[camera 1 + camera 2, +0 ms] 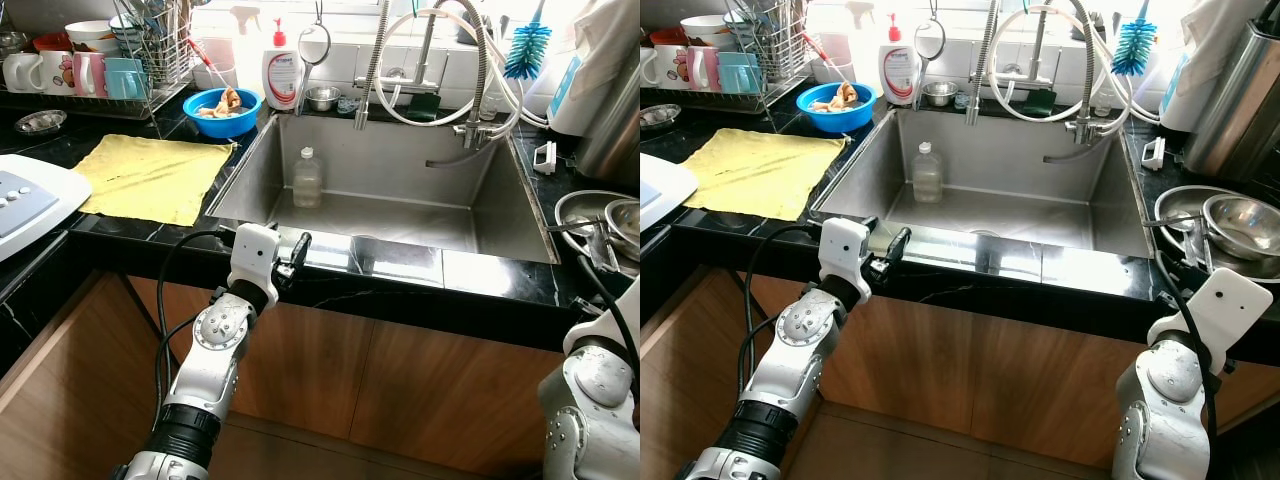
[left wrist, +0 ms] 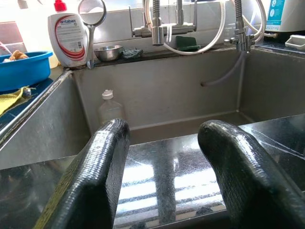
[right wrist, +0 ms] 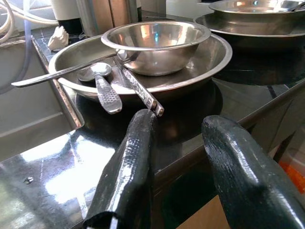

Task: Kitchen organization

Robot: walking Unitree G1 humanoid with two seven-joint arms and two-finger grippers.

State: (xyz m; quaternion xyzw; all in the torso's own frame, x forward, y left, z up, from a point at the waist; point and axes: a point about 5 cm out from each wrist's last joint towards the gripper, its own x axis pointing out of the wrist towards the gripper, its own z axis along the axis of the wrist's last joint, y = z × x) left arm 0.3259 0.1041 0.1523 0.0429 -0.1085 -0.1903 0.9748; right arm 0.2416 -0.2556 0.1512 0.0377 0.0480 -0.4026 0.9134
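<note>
Steel sink (image 1: 470, 215) ahead, set in black counter. Clear plastic bottle with white cap (image 1: 307, 178) stands upright against the sink's back wall, well apart from both arms. Left gripper (image 2: 162, 171) hovers at the front rim, fingers spread, nothing between them. Right gripper (image 3: 174, 167) parted and empty too, just beside the shallow steel plate (image 3: 209, 59) holding a round steel bowl (image 3: 155, 45) and spoons. Bottle likely light, thin-walled, slippery if wet; grasp mid-body, gently. Bowl rigid, slick; take by rim.
</note>
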